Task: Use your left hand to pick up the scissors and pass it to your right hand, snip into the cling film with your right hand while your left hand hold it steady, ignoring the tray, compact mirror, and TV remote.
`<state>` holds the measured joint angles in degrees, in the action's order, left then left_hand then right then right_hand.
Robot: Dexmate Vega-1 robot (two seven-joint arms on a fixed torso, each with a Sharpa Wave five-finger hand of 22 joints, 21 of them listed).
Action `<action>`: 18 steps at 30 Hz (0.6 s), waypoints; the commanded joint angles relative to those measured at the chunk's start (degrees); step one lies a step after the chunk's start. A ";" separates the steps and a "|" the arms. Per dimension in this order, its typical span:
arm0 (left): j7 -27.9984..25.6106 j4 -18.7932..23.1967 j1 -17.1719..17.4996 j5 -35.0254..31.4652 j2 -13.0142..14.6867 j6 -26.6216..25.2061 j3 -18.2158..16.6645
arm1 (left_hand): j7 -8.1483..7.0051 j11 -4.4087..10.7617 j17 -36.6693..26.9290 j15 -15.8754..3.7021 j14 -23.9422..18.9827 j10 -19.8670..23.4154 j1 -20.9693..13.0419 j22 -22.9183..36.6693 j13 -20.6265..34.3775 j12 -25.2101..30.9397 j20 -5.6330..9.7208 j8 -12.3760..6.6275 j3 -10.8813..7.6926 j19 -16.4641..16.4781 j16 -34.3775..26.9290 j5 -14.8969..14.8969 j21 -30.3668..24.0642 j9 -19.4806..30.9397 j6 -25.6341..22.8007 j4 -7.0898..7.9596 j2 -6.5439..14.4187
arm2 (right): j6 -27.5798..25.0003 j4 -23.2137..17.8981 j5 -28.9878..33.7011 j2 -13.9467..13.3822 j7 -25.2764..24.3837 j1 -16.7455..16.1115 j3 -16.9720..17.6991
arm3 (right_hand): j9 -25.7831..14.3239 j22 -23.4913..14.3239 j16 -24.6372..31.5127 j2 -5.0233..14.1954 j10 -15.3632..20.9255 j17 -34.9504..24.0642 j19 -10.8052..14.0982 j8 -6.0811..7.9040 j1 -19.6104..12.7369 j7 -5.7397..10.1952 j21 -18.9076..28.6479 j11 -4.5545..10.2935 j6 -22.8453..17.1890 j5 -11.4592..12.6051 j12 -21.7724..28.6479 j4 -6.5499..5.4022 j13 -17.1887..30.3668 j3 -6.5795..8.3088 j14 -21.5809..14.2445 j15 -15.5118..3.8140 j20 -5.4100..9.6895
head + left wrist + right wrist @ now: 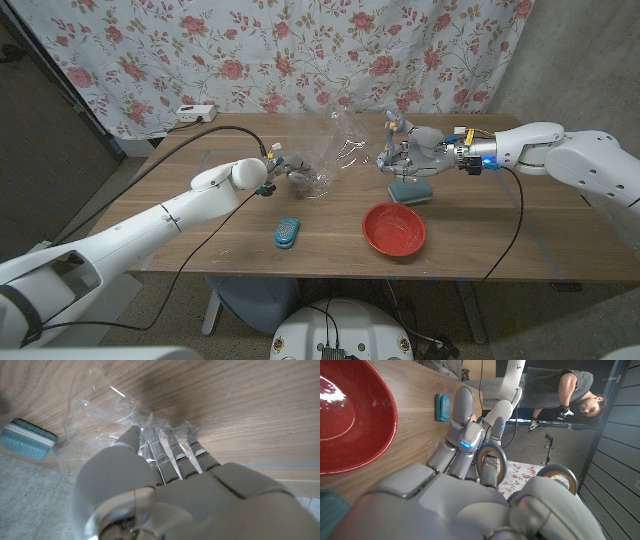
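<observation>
The clear cling film [325, 160] stands crumpled at the table's middle back. My left hand [283, 172] grips its left side, and the fingers [172, 452] press into the film [100, 410]. My right hand [420, 150] hovers to the film's right and holds the grey scissors [392, 124], which stick up above it. The scissors' handle rings [490, 460] sit around the fingers of my right hand [460, 485]. A small gap separates the scissors from the film.
A red bowl [394, 228] [350, 420] lies in front of my right hand. A teal compact mirror [410, 192] sits under that hand. The teal remote [287, 232] [442, 406] [27, 439] lies near the front edge. A person [570, 390] stands off the table.
</observation>
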<state>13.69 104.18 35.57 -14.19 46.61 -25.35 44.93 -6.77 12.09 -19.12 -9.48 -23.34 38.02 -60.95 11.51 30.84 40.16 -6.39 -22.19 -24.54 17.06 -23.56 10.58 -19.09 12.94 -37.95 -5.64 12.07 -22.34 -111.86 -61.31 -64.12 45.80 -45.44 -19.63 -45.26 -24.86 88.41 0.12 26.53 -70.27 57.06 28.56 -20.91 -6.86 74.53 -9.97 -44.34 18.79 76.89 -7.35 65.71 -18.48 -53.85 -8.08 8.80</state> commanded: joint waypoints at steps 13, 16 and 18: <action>-28.93 -2.21 8.97 -6.75 -4.57 8.91 -5.86 | -1.31 0.04 -2.17 -1.94 -2.44 4.44 -0.81 -0.44 0.47 1.71 -6.11 -4.00 -2.34 6.04 -0.37 -0.09 0.72 1.11 -8.99 0.13 -1.84 | -2.64 0.36 2.02 1.32 3.08 3.47 -3.74 | -0.35 0.35 -0.49 0.40 24.66 -0.08 0.01 -0.36 -1.05 -0.02 0.30 13.31 -0.53 -0.42 4.03 -0.20 0.59 -0.14 1.67 -3.96 3.28; -28.71 -3.36 8.09 -7.25 -5.15 10.12 -5.52 | -1.74 0.08 -2.19 -2.03 -2.44 4.65 -0.65 -0.44 0.22 1.56 -6.09 -4.11 -2.33 5.96 -0.24 -0.10 0.78 1.07 -9.22 0.15 -2.00 | -3.81 0.14 2.56 1.17 3.71 4.39 -4.55 | -0.47 0.43 -0.65 0.40 24.67 0.03 0.05 -0.33 -1.07 -0.07 0.29 13.41 -0.50 -0.45 3.87 -0.21 0.38 -0.16 1.78 -3.95 3.29; -28.34 -4.06 7.43 -7.69 -5.55 10.63 -5.17 | -1.99 0.10 -2.21 -2.04 -2.42 4.77 -0.55 -0.44 0.12 1.51 -6.08 -4.20 -2.30 5.91 -0.18 -0.11 0.81 1.05 -9.44 0.17 -2.09 | -4.29 -0.02 2.83 1.06 4.10 4.78 -4.94 | -0.38 0.44 -0.74 0.40 24.66 0.09 0.01 -0.37 -1.08 -0.09 0.27 13.36 -0.57 -0.47 4.02 -0.22 0.63 -0.18 1.78 -3.97 3.34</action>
<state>-10.75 103.01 43.45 -19.54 43.12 -18.64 39.94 -8.49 12.20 -21.15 -10.59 -25.49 42.35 -61.44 10.81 31.03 41.82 -12.47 -26.07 -26.48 23.29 -24.07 10.58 -18.41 13.79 -46.99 -5.45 10.60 -24.13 -111.68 -59.93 -63.10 47.88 -43.03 -22.32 -45.53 -24.43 88.08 0.64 26.53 -70.28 57.05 28.55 -21.43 -6.76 74.59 -9.97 -44.63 18.34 76.89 -7.35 66.03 -18.48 -53.82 -8.10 8.80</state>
